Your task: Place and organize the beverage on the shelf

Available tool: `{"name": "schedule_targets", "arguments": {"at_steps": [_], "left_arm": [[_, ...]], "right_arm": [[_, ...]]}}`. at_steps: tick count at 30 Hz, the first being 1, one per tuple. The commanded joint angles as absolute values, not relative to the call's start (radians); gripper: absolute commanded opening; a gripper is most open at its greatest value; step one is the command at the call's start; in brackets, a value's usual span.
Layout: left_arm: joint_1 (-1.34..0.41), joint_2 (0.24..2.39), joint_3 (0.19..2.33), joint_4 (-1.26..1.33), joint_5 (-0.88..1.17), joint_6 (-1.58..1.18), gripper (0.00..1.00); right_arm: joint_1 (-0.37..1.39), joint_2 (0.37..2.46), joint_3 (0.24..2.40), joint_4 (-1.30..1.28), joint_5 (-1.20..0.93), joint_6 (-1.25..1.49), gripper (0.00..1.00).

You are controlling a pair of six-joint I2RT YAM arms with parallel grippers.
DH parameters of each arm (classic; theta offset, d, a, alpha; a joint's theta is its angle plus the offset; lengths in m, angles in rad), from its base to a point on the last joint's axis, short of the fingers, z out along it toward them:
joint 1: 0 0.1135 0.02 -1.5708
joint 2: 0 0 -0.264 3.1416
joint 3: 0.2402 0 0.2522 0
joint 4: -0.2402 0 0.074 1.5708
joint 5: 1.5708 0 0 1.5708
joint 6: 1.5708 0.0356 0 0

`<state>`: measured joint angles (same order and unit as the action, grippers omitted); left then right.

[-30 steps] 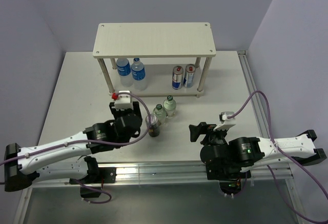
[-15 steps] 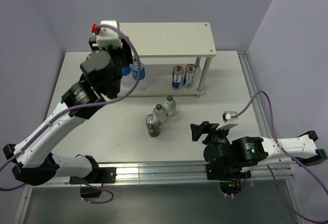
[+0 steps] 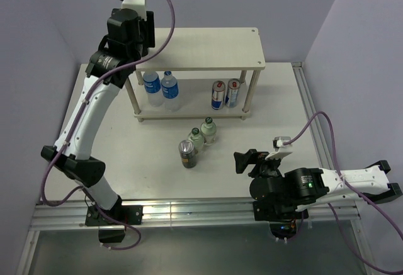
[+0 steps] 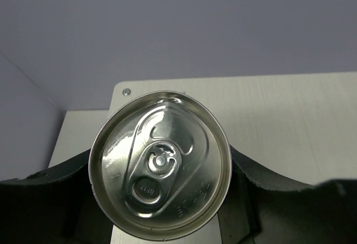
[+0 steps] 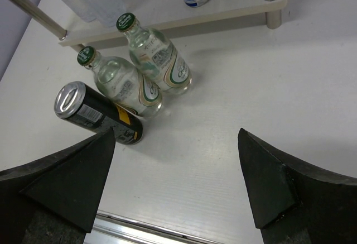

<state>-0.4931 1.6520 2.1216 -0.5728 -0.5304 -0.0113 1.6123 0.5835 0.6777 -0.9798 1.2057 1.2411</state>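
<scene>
Close to the near edge, toward the right corner of the tabletop (image 3: pixel 286 114), the right tool (image 3: pixel 243 160) hung well above the surface. Its two fingers were spread wide apart with nothing between them. Just beyond it, around the middle of the tabletop, a black can (image 3: pixel 187 154) with a yellow mark stood upright. Two green-capped bottles (image 3: pixel 196 138) stood close together just beside it on its far-right side. Farther on, along the far edge, stood the shelf (image 3: pixel 189 48). On its lower board two water bottles (image 3: pixel 160 87) stood side by side at the left end, and two blue-and-silver cans (image 3: pixel 225 94) stood at the right end. High over the left end of the top board, by one of its corners, the left tool (image 3: pixel 141 36) was clamped on a second can (image 4: pixel 160 164). Only this can's silver lid showed, and whether its base touched the board could not be told.
</scene>
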Motion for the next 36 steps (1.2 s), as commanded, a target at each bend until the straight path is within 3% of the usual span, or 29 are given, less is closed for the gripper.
{"name": "schedule_targets", "arguments": {"at_steps": [1,10,14,15,17,20,34,35,36], "left_arm": [[-0.436,1.646,2.21,-0.577,-0.387,-0.078,0.0],[-0.384,1.672,2.198,-0.601,-0.342,-0.127,0.03],[-0.376,1.666,2.183,-0.597,-0.321,-0.126,0.24],[-0.376,1.666,2.183,-0.598,-0.319,-0.126,0.38],[-0.374,1.675,2.187,-0.603,-0.314,-0.123,0.55],[-0.374,1.684,2.187,-0.603,-0.319,-0.123,0.67],[-0.374,1.66,2.135,-0.577,-0.333,-0.129,0.73],[-0.374,1.655,2.129,-0.577,-0.334,-0.129,0.75],[-0.374,1.652,2.125,-0.58,-0.334,-0.132,0.88]], "right_arm": [[1.62,0.589,0.675,-0.966,1.244,1.262,0.97],[1.621,0.589,0.673,-0.966,1.244,1.264,0.97],[1.621,0.592,0.675,-0.968,1.246,1.267,0.97],[1.623,0.591,0.675,-0.968,1.246,1.267,0.97],[1.623,0.594,0.676,-0.968,1.246,1.267,0.97],[1.623,0.592,0.676,-0.968,1.244,1.264,0.97],[1.623,0.589,0.673,-0.962,1.244,1.258,0.97],[1.623,0.589,0.673,-0.962,1.244,1.258,0.97],[1.623,0.592,0.675,-0.96,1.244,1.258,0.97]]}}
